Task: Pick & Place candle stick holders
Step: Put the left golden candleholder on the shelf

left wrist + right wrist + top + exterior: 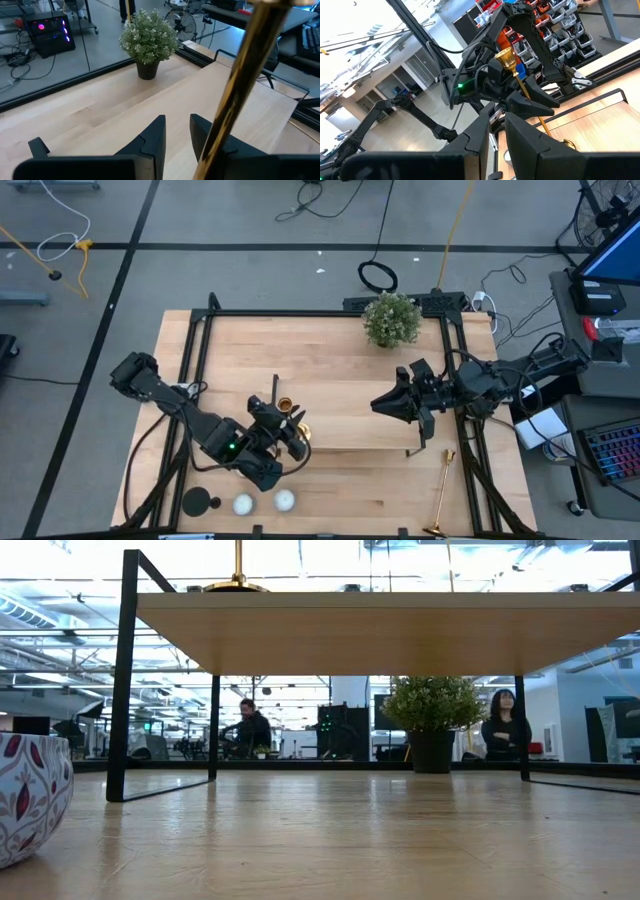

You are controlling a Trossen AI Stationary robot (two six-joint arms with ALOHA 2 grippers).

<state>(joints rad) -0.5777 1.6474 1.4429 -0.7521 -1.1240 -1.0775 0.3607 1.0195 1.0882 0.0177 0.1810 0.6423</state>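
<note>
A gold candle stick holder [287, 408] stands upright on the wooden stand [340, 370], near its near edge. Its round base [237, 583] shows on the shelf top in the low view. My left gripper [177, 125] is at its stem [240, 85], fingers a little apart; the stem runs up past one finger. My right gripper [382, 402] hovers over the stand's right part, fingers [517, 130] slightly apart and holding nothing. A second gold holder [441, 492] lies flat on the table at the near right. A black holder [200, 502] stands at the near left. My left gripper comes at the gold holder's stem [524, 91] from the table's left, slanting slightly down, about halfway up it. The stem passes by the inner side of one finger [210, 145]. Whether a finger touches it, I cannot tell. The holder stands on its own base.
Two white round candles [243, 503] [285, 500] lie beside the black holder. A potted plant [392, 318] stands on the table behind the stand. A patterned white bowl [25, 795] sits on the table in front of the shelf, to its left. People sit in the room beyond.
</note>
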